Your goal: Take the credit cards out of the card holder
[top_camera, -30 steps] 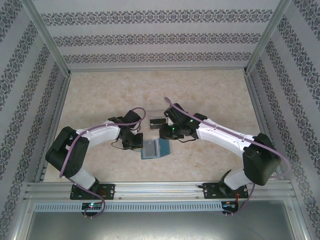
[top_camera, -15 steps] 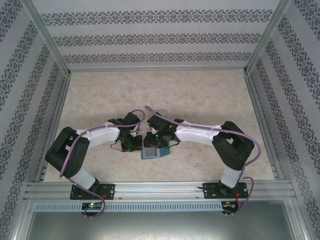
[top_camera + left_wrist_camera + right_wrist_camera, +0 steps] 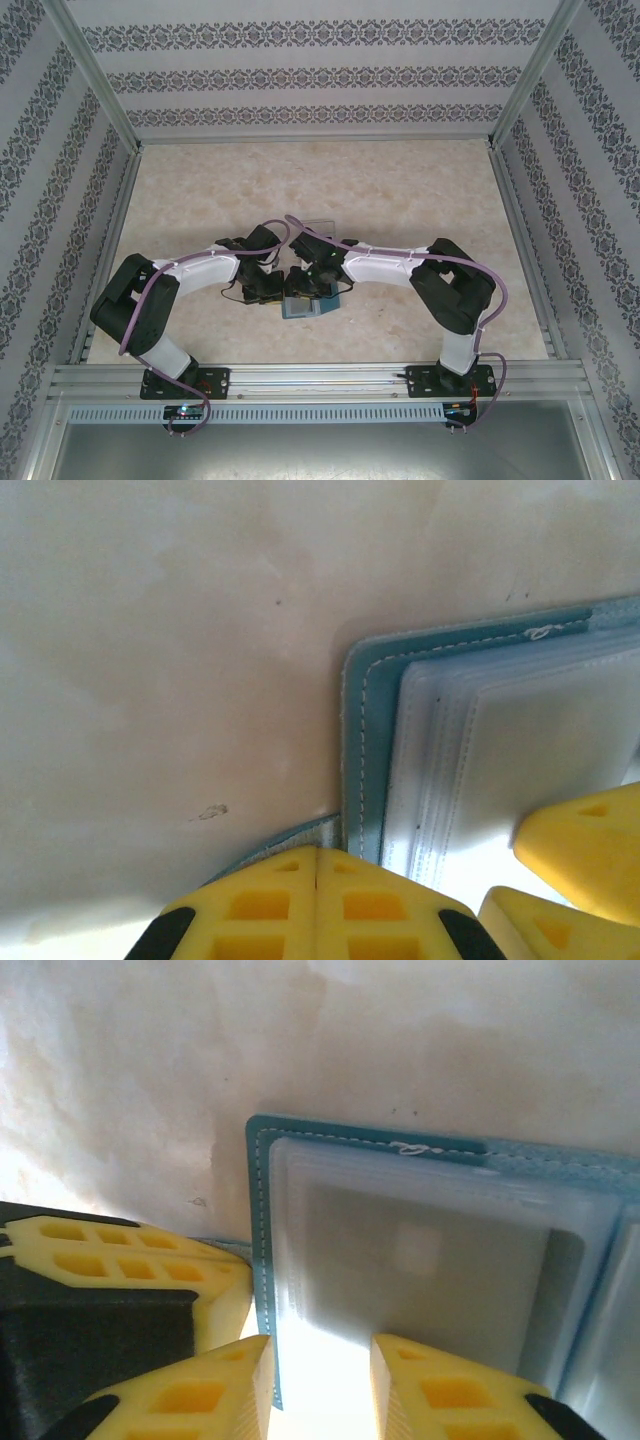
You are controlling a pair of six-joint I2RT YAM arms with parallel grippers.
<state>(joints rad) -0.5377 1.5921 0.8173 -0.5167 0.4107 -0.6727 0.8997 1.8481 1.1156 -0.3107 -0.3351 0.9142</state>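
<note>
The teal-blue card holder (image 3: 312,308) lies open on the table between both arms, its clear sleeves (image 3: 520,740) facing up. One of the grey credit cards (image 3: 430,1260) shows through the top sleeve. My left gripper (image 3: 317,855) is shut, its tips over the thin strap tab (image 3: 285,840) at the holder's left edge; I cannot tell if it pinches the tab. My right gripper (image 3: 320,1380) is open, its fingers straddling the near left part of the sleeves with nothing between them. In the top view both grippers (image 3: 268,288) (image 3: 308,285) meet over the holder.
A faint clear plastic piece (image 3: 318,222) lies just behind the right arm, partly hidden by it. The left gripper's yellow finger (image 3: 130,1260) sits close beside the right one. Metal frame rails (image 3: 320,375) run along the table's near edge.
The right arm swung left and forward, bringing its gripper from behind the card holder down over it, with its jaws opening wider. The left gripper stayed in place, shut.
</note>
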